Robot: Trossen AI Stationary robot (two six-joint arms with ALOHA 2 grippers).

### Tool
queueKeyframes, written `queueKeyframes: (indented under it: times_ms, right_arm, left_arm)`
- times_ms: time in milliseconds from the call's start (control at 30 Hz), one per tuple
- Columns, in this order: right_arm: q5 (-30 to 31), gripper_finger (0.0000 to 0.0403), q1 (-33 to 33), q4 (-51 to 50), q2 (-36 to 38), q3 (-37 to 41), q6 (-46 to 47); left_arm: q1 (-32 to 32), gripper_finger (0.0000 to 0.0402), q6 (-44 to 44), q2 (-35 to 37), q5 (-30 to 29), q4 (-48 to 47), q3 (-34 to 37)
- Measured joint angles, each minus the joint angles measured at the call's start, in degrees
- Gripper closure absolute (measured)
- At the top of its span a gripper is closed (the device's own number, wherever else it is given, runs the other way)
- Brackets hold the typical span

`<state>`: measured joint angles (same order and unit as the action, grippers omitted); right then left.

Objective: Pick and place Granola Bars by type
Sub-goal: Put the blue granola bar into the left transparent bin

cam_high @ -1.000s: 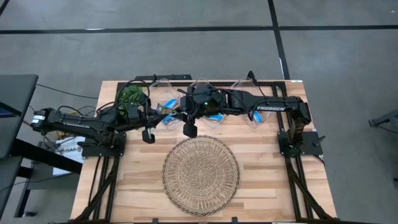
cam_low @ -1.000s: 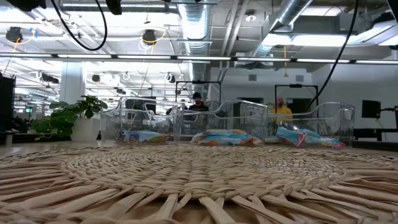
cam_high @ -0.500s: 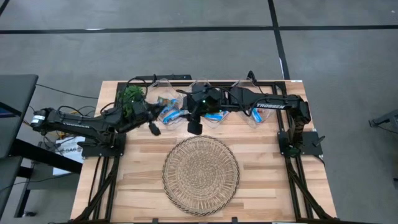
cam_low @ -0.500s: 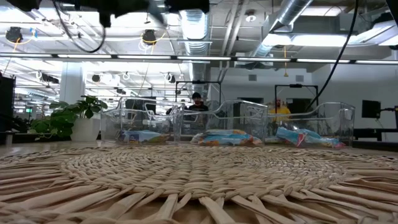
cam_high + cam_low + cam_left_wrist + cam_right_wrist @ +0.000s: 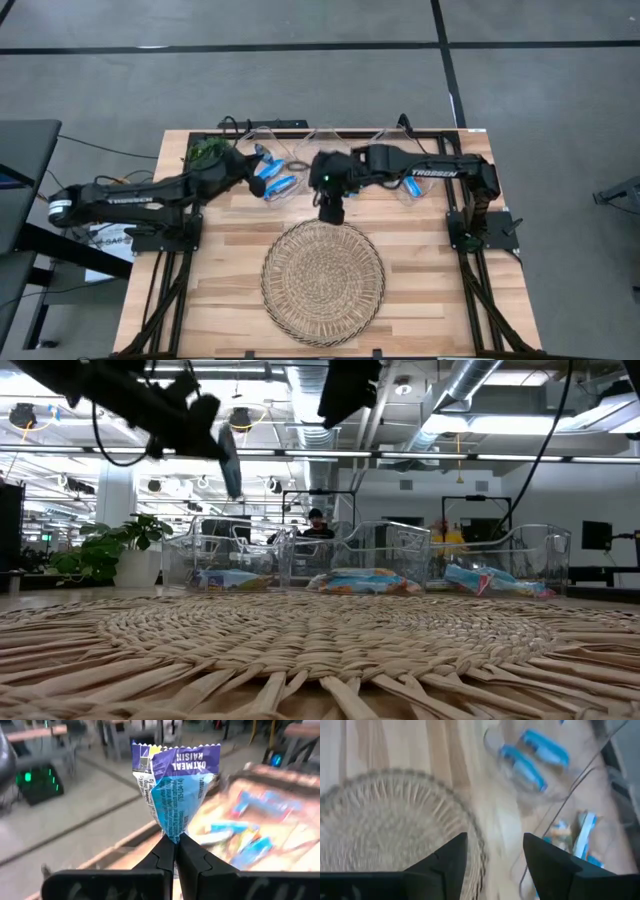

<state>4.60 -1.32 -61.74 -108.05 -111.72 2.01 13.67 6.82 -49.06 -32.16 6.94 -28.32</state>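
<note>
High view, left claw (image 5: 258,186): has drawn back a little from meeting the right claw at a bar by the row of clear bins (image 5: 330,140); now over the leftmost bin holding bright blue bars (image 5: 278,185).
High view, right claw (image 5: 331,211): has moved off the bins to just beside the tray's far rim; tray looks bare.
Low view: three bins (image 5: 365,560) behind the tray weave (image 5: 300,650), bars lying in each; both arms have dropped into frame overhead.
Left wrist view: claw fingers (image 5: 189,860) pressed together on the bottom crimp of an oatmeal raisin bar (image 5: 174,790), blue and purple wrapper, held upright above a bin.
Right wrist view: claw fingers (image 5: 451,854) apart, nothing between them, tray (image 5: 390,825) ahead.
Judgement: last bar near release; sorting almost finished.
</note>
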Motion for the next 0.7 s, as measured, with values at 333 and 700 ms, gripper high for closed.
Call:
queueKeyframes:
  times_ms: [333,700]
  right_arm:
    - [2.2,0.022,7.0,-2.2,0.4,4.3,0.1]
    - [4.5,0.0238,9.3,-4.4,0.4,4.3,0.0]
  left_arm:
    - [8.5,0.0401,6.6,-11.0,7.1,-6.1,0.0]
    - [9.2,0.0368,9.1,-14.6,8.5,-7.3,0.0]
